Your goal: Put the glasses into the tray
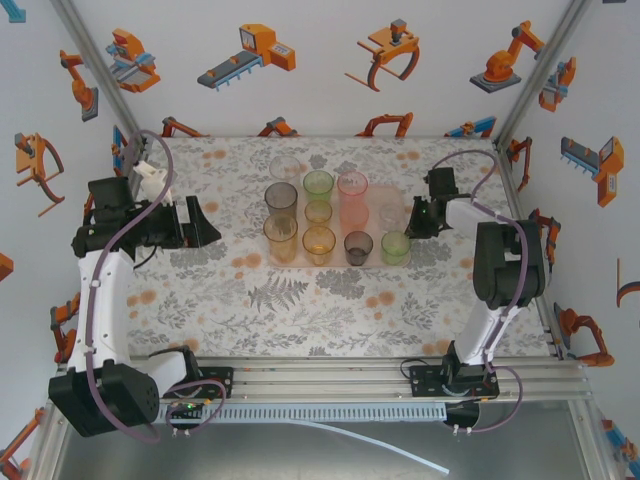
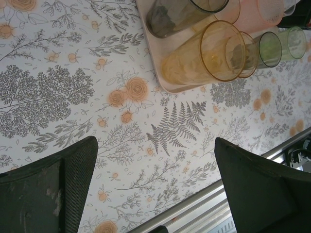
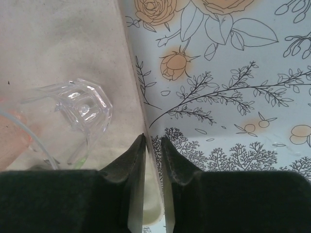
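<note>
1. Jaws of the right gripper (image 3: 153, 145) stand a narrow slit apart, astride the right rim of the tray (image 3: 58, 43), and the rim runs up between the two fingertips. Whether either pad touches it I cannot tell. They hold no glass.
2. Jaws of the left gripper (image 2: 154, 145) are spread wide and hold nothing. They hang over the flowered tablecloth (image 2: 58, 87), near the tray's left side but apart from it.
3. Most of the glasses (image 1: 319, 243) stand upright in rows on the tray at the middle of the table, in orange, grey, green and pink. One clear glass (image 3: 82, 104) stands just inside the rim, beside the right gripper. The far glass (image 1: 285, 165), pale and faint, is at the tray's far left corner. I cannot tell whether it is on the tray or just beyond its edge.
4. These look like thin plastic tumblers, so they are probably very light, fairly stiff and smooth enough to slip. A hard squeeze would likely bend the wall, and a nudge from a finger could tip one or knock it into its close neighbours.
5. The best hold is probably on the wall near the mouth, one finger inside and one outside. Across the body also works where there is room.
6. The tray seems flat and light, and its low rim is the only place to grip it.
</note>
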`<control>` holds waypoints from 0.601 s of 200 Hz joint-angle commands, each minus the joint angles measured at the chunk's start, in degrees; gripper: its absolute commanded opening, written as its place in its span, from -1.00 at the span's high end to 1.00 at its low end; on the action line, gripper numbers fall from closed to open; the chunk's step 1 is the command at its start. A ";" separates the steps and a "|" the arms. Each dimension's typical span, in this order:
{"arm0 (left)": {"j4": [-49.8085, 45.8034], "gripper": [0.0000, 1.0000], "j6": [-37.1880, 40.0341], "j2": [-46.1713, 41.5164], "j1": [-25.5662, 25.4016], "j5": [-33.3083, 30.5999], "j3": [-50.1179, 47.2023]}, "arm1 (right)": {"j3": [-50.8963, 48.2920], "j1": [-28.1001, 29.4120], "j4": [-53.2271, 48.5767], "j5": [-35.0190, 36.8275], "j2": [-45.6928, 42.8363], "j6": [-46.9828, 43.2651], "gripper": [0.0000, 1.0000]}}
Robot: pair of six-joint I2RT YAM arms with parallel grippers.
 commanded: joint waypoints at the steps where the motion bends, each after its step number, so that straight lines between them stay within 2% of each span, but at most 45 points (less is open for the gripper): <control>1: -0.67 -0.94 -0.69 -1.25 -0.27 0.26 2.65 | 0.88 -1.31 -4.77 3.06 -1.83 -0.43 0.52; 120: -1.81 -0.94 -0.32 -0.77 -0.45 -0.13 5.17 | 2.37 -1.77 -7.93 5.78 -6.84 -0.59 0.33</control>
